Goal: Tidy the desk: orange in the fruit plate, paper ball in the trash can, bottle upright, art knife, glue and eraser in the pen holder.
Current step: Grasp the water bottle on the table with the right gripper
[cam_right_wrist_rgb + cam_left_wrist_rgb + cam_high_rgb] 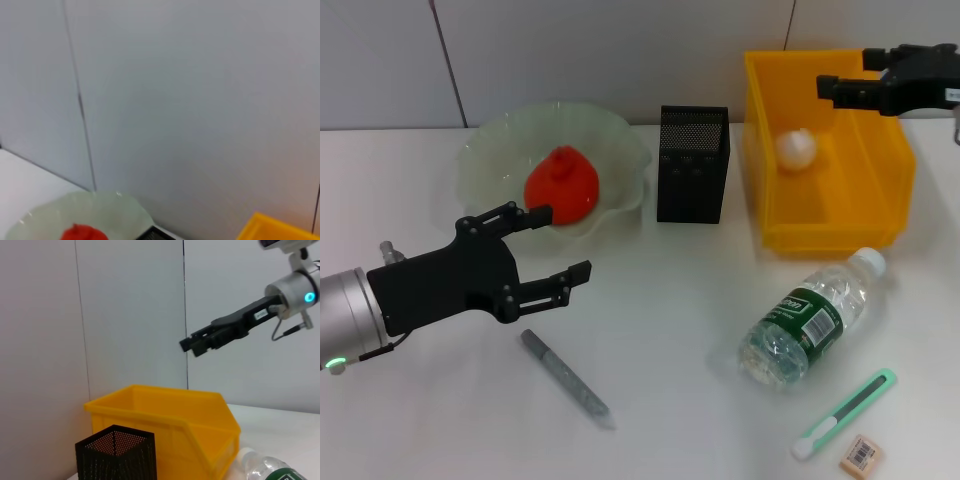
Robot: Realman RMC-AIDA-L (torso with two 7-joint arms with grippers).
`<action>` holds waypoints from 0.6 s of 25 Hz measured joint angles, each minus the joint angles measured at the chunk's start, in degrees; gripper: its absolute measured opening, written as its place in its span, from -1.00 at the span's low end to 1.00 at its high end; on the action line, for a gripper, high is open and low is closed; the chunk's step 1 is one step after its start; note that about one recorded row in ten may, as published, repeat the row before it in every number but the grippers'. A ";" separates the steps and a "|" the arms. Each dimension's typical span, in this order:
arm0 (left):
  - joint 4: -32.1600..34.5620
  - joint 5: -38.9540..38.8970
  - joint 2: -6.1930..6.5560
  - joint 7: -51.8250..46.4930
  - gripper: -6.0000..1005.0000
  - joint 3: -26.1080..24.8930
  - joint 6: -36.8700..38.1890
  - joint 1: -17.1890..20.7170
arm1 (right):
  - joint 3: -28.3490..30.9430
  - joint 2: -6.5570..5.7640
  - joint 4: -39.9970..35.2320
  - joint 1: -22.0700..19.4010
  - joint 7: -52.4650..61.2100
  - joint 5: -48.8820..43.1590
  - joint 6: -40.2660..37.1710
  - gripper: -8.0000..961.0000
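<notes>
Your left pincer (552,243) hangs over the near-left bench (650,300), fingers spread apart with nothing between them, its far finger tip right at the near rim of the plate (620,140). The orange (561,185) lies inside that plate, about in the middle. Near of the left pincer, a grey pen-like stick (565,376) lies flat on the bench. Your right pincer (830,88) is raised over the far right corner of the can (895,190), fingers apart and empty; the left wrist view shows it (192,346) high above the can (190,415). The paper ball (797,148) lies inside the can, toward its far left. Between plate and can the holder (692,165) stands upright, also seen (116,455) in the left wrist view just beside the can. The bottle (810,320) lies on its side near of the can, cap pointing far right. Near of it lies the knife (845,412), a pale green cutter set diagonally, and the eraser (862,454) sits just beside the knife's near end. The right wrist view catches only the plate (125,215) with the orange (82,233), the top edge of the holder and a corner of the can (280,230).
</notes>
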 joint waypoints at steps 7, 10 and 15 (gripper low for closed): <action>-0.24 0.00 -0.07 -0.05 0.65 0.00 0.00 -0.18 | 3.57 0.31 0.22 -5.57 -11.20 11.85 -6.39 0.63; -0.13 0.00 -0.09 -0.13 0.65 0.17 0.00 -0.24 | 6.52 0.49 -1.43 -6.88 -15.77 14.59 -11.69 0.63; 0.11 0.00 -0.31 -0.24 0.65 0.51 0.04 -0.35 | 12.05 0.86 -5.02 -8.79 -23.48 18.81 -20.22 0.63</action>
